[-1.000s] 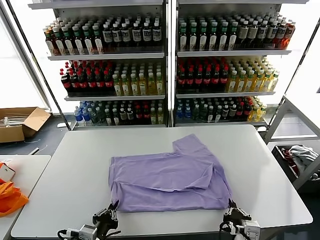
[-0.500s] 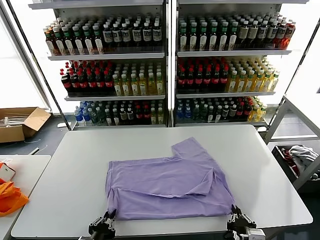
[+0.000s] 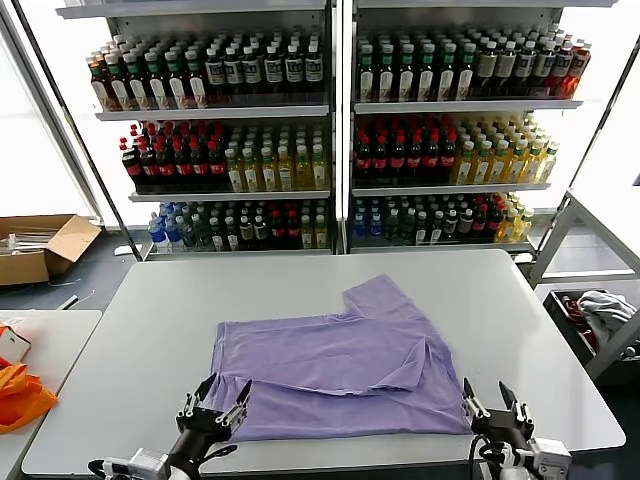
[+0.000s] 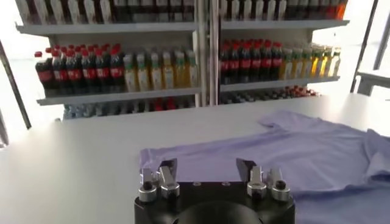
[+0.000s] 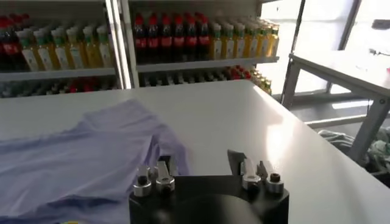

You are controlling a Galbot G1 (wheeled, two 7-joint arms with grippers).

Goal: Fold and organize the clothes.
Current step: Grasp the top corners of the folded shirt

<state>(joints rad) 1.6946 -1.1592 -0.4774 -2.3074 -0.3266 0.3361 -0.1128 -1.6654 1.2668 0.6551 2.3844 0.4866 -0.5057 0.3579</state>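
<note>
Lavender T-shirt (image 3: 335, 375) near table's (image 3: 160, 310) front edge, open tools (image 3: 216, 400) (image 3: 492, 400) flanking

A lavender T-shirt (image 3: 335, 375) is lying partly folded on a white table (image 3: 180, 300), with one sleeve pointing toward the far edge. The left gripper (image 3: 214, 400) is being held over the shirt's near left corner, jaws spread and nothing gripped. The right gripper (image 3: 491, 402) is being held just beside the near right corner, jaws likewise spread and empty. Shelves (image 3: 330, 110) stocked with bottles are standing behind the table. A cardboard box (image 3: 40, 245) is lying on the floor at left.
</note>
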